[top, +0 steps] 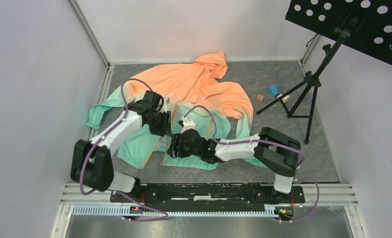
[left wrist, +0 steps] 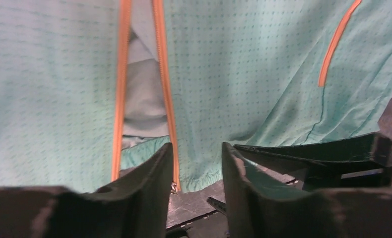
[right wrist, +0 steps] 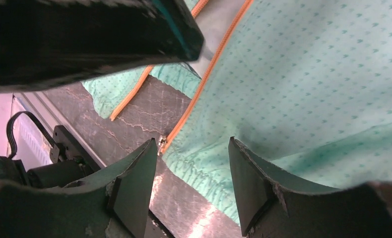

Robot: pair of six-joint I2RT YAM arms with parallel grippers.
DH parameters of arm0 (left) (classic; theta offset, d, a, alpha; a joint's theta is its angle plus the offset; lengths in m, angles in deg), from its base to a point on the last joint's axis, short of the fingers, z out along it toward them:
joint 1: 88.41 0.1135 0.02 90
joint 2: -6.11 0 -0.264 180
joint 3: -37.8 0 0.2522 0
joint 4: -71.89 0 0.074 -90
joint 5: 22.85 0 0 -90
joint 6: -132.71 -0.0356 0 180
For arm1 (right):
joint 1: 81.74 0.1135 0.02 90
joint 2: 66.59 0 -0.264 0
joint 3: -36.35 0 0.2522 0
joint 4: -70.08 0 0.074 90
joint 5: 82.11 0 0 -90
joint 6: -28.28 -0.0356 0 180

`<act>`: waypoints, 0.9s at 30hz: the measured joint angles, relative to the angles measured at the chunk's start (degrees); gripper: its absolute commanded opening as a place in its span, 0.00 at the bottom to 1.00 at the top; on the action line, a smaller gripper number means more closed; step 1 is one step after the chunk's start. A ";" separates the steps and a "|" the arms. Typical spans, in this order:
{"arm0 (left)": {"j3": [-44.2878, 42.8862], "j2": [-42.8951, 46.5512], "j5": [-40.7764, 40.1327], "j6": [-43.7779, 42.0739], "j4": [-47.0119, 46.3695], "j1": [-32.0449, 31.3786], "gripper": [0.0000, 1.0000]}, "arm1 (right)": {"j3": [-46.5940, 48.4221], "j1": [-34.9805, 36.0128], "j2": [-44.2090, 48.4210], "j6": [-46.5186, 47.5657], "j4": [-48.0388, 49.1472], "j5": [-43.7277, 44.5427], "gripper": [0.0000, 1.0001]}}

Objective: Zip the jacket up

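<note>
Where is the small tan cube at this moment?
In the top view, the tan cube lies on the grey table, right of the orange-and-mint jacket and beside a small blue object near the black tripod.

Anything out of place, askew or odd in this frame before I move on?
No damage shows. The jacket lies rumpled, its front zipper gaping open at the hem. A small wooden block and a blue object sit by the tripod legs, apart from the jacket and seemingly unrelated to zipping.
</note>
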 measured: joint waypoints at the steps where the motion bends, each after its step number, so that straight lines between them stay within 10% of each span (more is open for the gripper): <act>1: 0.00 1.55 -0.76 0.07 0.28 0.00 0.51 | 0.96 0.59 -0.07 -0.74 -1.38 1.31 0.60; 22: 3.78 23.65 -18.95 3.19 -1.07 0.02 0.66 | 18.75 5.64 -11.23 -9.11 -22.34 16.24 0.42; 27: 4.15 23.65 -17.51 3.23 -1.51 0.02 0.67 | 21.18 6.84 -12.52 -9.01 -26.16 19.54 0.17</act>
